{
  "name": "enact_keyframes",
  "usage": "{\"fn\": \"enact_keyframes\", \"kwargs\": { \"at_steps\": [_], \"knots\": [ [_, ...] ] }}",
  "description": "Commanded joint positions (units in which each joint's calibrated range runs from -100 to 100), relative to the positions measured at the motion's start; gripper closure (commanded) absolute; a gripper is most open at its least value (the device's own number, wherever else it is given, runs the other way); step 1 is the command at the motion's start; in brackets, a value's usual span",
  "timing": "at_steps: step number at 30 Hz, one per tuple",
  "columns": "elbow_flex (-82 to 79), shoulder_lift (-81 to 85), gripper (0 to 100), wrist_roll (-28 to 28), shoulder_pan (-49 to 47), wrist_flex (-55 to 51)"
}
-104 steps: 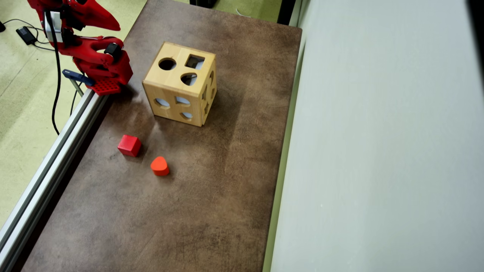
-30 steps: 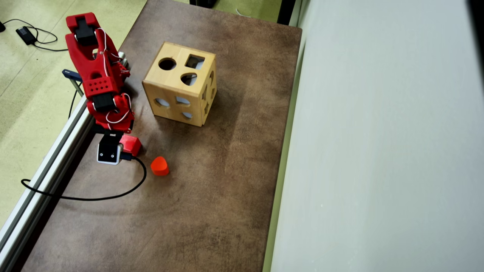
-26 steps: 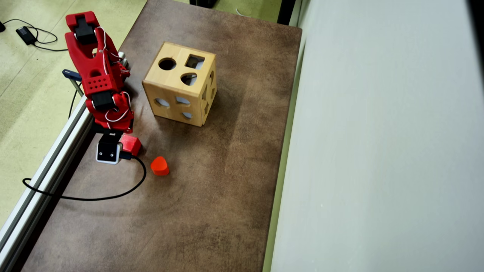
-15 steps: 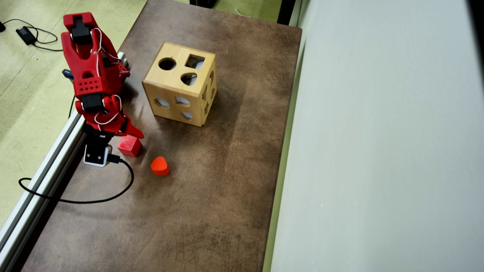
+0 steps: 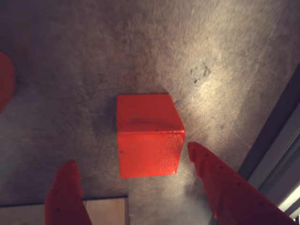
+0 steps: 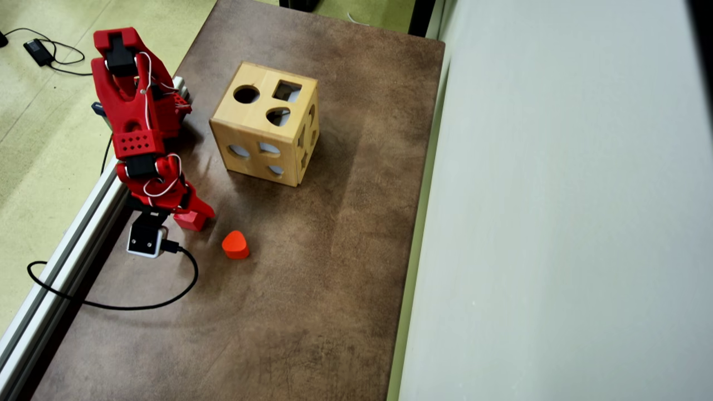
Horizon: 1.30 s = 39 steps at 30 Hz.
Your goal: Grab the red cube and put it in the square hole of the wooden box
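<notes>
We've dropped back over the cube (image 5: 149,136) since half a second ago, fingers (image 5: 70,187) spread wide on either side, gripping nothing. It sits on the mottled brown table (image 6: 312,267), near the box (image 6: 264,125); green floor (image 6: 33,145) at left.

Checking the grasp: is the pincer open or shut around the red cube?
Open. In the wrist view the pincer has its two fingers spread either side of the red cube, with bare table showing in both gaps.
</notes>
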State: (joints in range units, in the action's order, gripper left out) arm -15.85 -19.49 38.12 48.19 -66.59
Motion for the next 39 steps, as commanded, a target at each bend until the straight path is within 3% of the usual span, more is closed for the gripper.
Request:
{"fn": "enact_keyframes", "kwargs": {
  "at_steps": [1, 33, 39],
  "knots": [
    [0.2, -1.5, 64, 0.2, 0.0, 0.2],
    [0.3, -5.4, 64, 0.1, -0.7, 6.2],
    [0.6, -7.6, 75, 0.1, -0.8, 6.2]
  ]
}}
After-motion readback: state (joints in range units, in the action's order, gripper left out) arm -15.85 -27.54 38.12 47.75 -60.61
